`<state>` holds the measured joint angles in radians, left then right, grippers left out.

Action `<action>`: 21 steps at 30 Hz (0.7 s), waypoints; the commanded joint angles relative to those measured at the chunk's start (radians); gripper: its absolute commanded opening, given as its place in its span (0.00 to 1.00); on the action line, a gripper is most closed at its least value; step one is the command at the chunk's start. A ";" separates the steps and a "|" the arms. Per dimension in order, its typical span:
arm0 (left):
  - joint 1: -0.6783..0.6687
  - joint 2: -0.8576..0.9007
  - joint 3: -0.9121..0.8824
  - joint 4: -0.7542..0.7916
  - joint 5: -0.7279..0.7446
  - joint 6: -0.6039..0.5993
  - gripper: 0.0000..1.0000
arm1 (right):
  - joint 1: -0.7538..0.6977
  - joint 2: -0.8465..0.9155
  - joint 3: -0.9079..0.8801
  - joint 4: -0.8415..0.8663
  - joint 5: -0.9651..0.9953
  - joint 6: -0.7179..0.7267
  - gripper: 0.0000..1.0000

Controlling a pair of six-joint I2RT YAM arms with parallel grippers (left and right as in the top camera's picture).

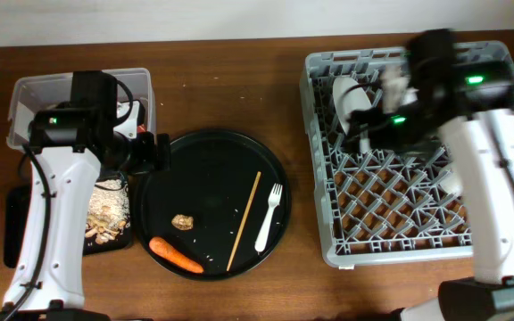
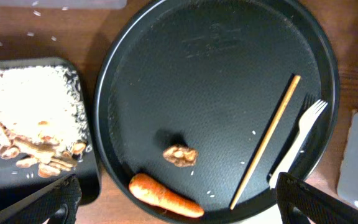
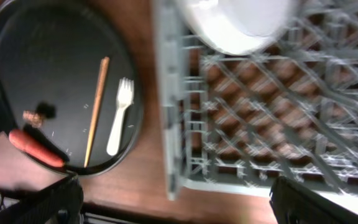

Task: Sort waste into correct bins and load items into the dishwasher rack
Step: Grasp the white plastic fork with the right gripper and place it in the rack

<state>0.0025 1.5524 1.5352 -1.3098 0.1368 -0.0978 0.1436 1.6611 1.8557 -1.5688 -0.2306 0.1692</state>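
Note:
The large round black tray (image 1: 211,203) holds a carrot (image 1: 176,254), a beige food chunk (image 1: 183,221), a wooden chopstick (image 1: 244,220) and a white fork (image 1: 269,217). The left wrist view shows the carrot (image 2: 165,195), chunk (image 2: 180,155), chopstick (image 2: 266,140) and fork (image 2: 298,142). My left gripper (image 1: 153,153) (image 2: 179,205) hangs open and empty over the tray's left rim. The shallow black tray (image 1: 125,239) holds beige scraps (image 1: 108,209). My right gripper (image 1: 377,111) (image 3: 176,208) is open and empty over the grey rack (image 1: 418,245), where a white dish (image 1: 351,96) (image 3: 241,22) stands.
The clear tub (image 1: 23,96) sits at the back left, mostly covered by my left arm. Rice grains lie on the wood by the black tray (image 2: 17,37). The right wrist view is blurred. Bare wood separates the round tray and the rack (image 3: 166,112).

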 commanded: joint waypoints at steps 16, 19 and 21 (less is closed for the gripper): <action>0.042 0.002 0.003 -0.018 -0.108 -0.014 0.99 | 0.544 0.391 -0.461 0.610 0.112 0.503 0.61; 0.042 0.002 0.003 -0.019 -0.108 -0.014 0.99 | 0.544 0.423 -0.461 0.609 0.116 0.529 0.37; 0.042 0.002 0.003 -0.018 -0.108 -0.014 0.99 | 0.543 0.423 -0.461 0.607 0.117 0.547 0.20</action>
<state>0.0418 1.5528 1.5352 -1.3315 0.0399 -0.1024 0.6830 2.0525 1.4002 -0.9695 -0.1131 0.6949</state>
